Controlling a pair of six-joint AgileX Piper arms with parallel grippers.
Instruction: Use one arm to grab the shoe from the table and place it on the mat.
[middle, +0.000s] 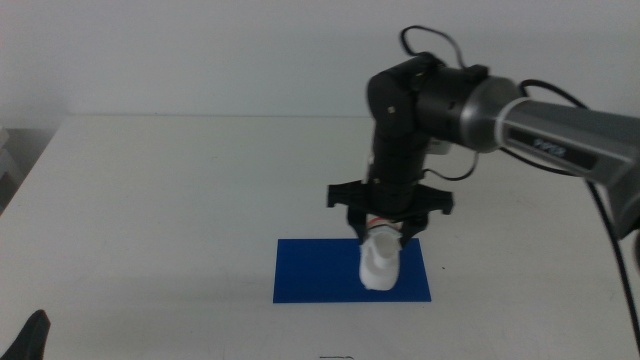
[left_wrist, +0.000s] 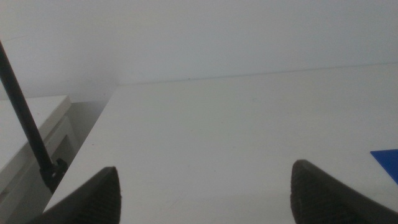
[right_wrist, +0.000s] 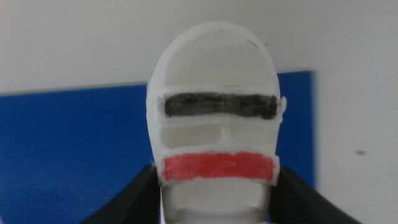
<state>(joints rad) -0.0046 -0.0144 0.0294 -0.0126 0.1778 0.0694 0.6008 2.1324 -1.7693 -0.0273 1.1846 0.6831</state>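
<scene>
White table (middle: 160, 210), blue mat (middle: 310, 270) near front centre. R arm (middle: 470, 105) in from the right, grey link lettering too blurred to read. R gripper (middle: 384, 238) pinches shoe (middle: 379, 264) at its sides, toe down over mat. L gripper (left_wrist: 205, 193) waits spread wide at front-left edge.

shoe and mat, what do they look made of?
Shoe: looks like rigid matte white plastic, possibly printed; the dark and red straps look painted on, with streaky edges. Mat: flat, thin, uniform deep blue with no visible weave, perhaps foam, rubber or card; can't tell. The right gripper holds the shoe over it.
</scene>
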